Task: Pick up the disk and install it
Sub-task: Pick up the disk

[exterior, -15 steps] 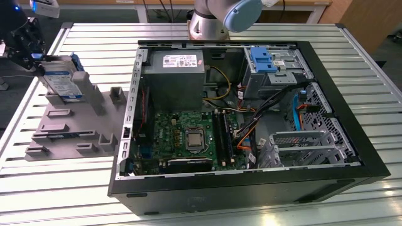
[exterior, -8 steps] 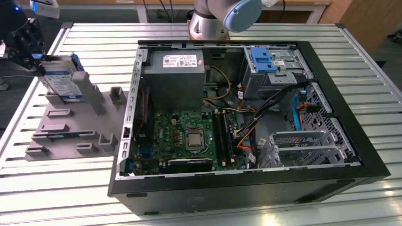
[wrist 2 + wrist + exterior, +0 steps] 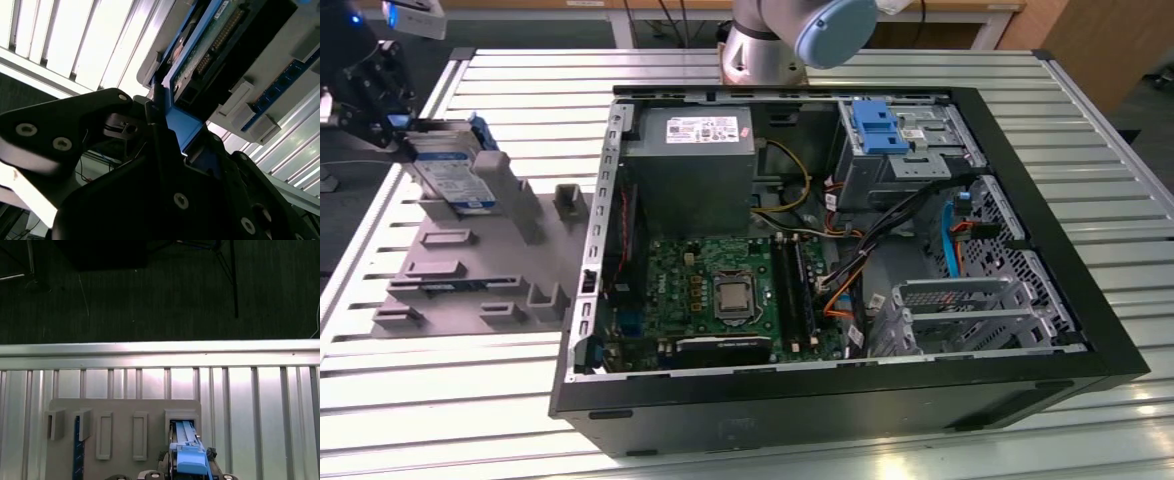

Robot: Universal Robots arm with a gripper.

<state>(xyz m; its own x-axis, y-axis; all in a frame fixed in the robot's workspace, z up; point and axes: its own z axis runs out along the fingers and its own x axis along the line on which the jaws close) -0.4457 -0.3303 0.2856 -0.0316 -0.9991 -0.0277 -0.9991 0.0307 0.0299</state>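
Note:
The disk point(image 3: 454, 172) is a silver drive with a white-and-blue label in a blue bracket. It stands on edge at the far end of a grey holder plate point(image 3: 467, 275) on the exterior view's left. My black gripper point(image 3: 403, 135) is at its upper end, shut on the bracket's edge. In the second wrist view the blue bracket and green underside of the disk point(image 3: 207, 42) run out from between the gripper point(image 3: 161, 112) fingers. In the first wrist view the disk point(image 3: 187, 452) sits at a slot of the plate point(image 3: 120, 407). Whether it is lifted off the slot I cannot tell.
An open black computer case point(image 3: 854, 405) lies in the middle of the slatted metal table point(image 3: 480, 410). Inside are a grey power supply point(image 3: 691, 150), a motherboard point(image 3: 720, 290), loose cables and an upright blue bracket point(image 3: 874, 125) in the drive bay. The arm's base point(image 3: 767, 50) stands behind the case.

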